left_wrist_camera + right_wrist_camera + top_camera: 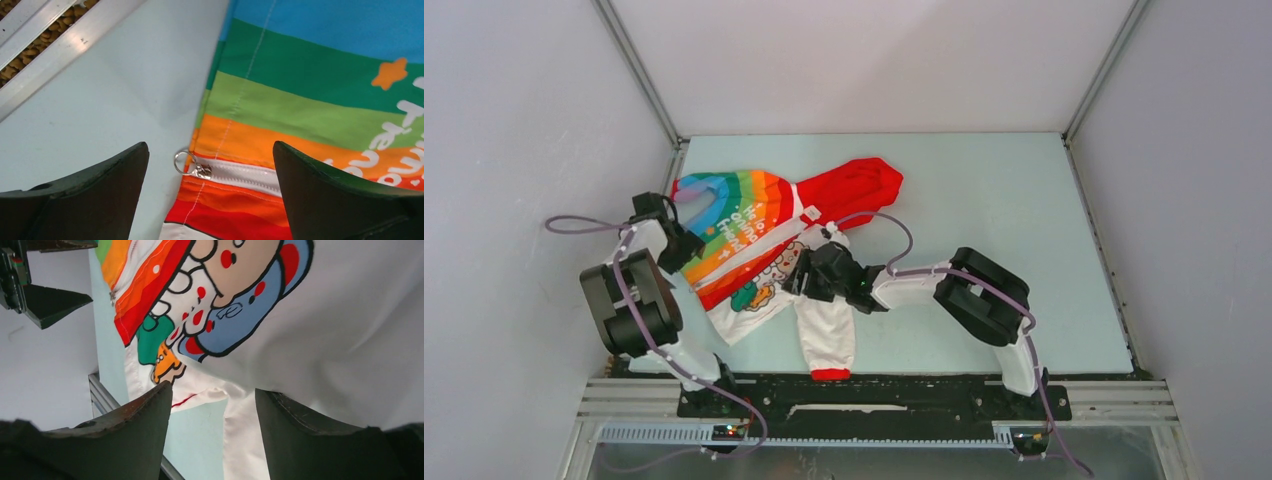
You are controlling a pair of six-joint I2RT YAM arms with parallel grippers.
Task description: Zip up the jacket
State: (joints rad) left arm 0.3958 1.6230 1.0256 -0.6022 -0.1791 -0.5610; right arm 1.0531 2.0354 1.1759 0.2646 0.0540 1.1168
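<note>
The jacket [754,235] lies flat on the table, red hood [854,185] to the upper right, rainbow half above, white cartoon-print half below. Its white sleeve [829,335] with a red cuff points toward the near edge. My left gripper [689,250] is at the jacket's left hem, open. In the left wrist view the silver zipper pull [202,171] with its ring sits at the hem end of the white zip, between and just below the wide-apart fingers of the left gripper [210,145]. My right gripper [802,275] hovers over the white half. Its jaws [212,388] stand apart over white fabric [325,330] and bare table.
The pale blue table [984,220] is walled on three sides. A metal frame rail [55,45] runs along the left edge, close to the left gripper. The same rail [102,397] shows in the right wrist view beyond the jacket's hem.
</note>
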